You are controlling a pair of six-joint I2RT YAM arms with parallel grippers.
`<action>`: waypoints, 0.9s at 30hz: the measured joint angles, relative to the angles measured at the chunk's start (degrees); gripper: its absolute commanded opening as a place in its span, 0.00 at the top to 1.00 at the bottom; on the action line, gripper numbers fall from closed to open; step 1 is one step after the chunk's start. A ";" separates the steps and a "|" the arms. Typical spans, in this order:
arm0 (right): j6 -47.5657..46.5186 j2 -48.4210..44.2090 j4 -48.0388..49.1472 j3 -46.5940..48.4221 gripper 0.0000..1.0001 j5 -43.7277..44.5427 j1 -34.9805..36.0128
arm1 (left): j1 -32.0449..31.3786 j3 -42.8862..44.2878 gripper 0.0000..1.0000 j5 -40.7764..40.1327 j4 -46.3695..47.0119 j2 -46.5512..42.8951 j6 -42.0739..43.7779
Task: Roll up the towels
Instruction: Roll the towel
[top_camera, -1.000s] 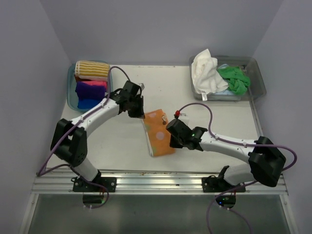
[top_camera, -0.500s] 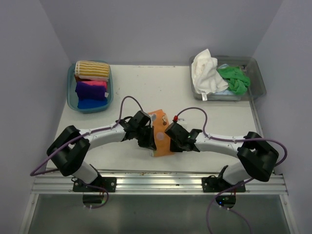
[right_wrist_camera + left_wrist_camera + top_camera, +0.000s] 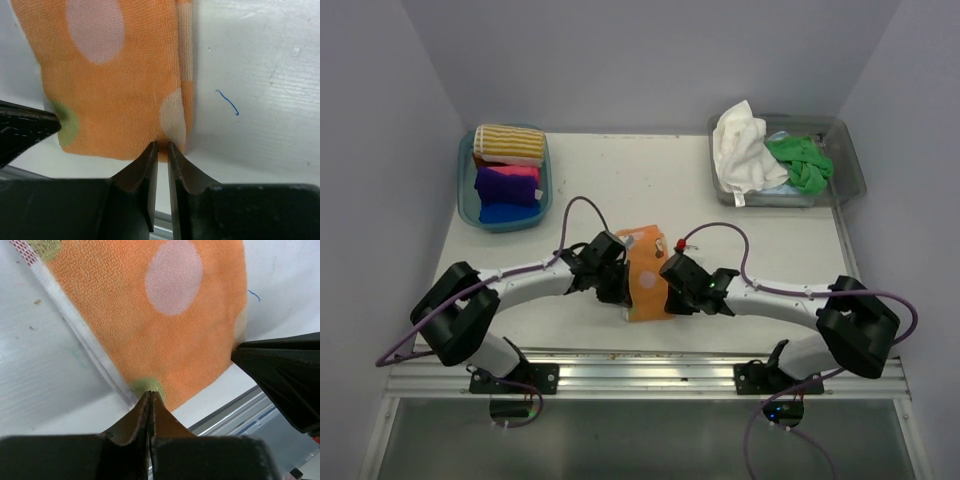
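An orange towel (image 3: 646,282) with pale and green dots lies folded into a narrow strip mid-table, between the two grippers. My left gripper (image 3: 624,294) is shut, its tips (image 3: 150,395) touching the green dot at the towel's (image 3: 165,315) near left corner. My right gripper (image 3: 666,296) stands a narrow gap open, its tips (image 3: 163,146) against the towel's (image 3: 115,85) near right corner. Rolled striped, purple, pink and blue towels fill the blue tub (image 3: 466,190). A white towel (image 3: 740,145) and a green towel (image 3: 802,162) lie crumpled in the clear tub (image 3: 850,160).
The blue tub stands at the back left, the clear tub at the back right. A metal rail (image 3: 650,368) runs along the table's near edge, just in front of both grippers. Purple cables loop over each arm.
The left arm swung from the towel's far left corner down to the towel's near left corner. The towel stayed a narrow strip. The right jaws parted slightly.
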 measured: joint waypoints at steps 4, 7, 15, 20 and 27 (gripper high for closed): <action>0.63 -2.56 -1.55 0.00 0.63 0.09 0.33 | -0.15 0.00 0.74 -1.81 -2.14 -4.44 0.98; 0.61 -4.07 -2.38 0.00 0.55 0.22 0.33 | -0.37 -0.17 0.66 -3.28 -3.52 -7.28 0.63; -0.04 -4.11 -2.43 -1.29 0.54 -0.79 0.33 | -0.42 -7.02 0.64 -1.90 -2.10 -7.41 -1.31; -0.20 -3.26 -1.75 -2.05 0.56 -1.49 0.33 | -0.42 -8.26 0.64 -0.55 0.15 -6.49 -3.52; -0.26 -1.64 -0.76 -3.34 0.63 -2.62 0.33 | -0.42 -9.14 0.68 0.50 3.34 -6.47 -4.59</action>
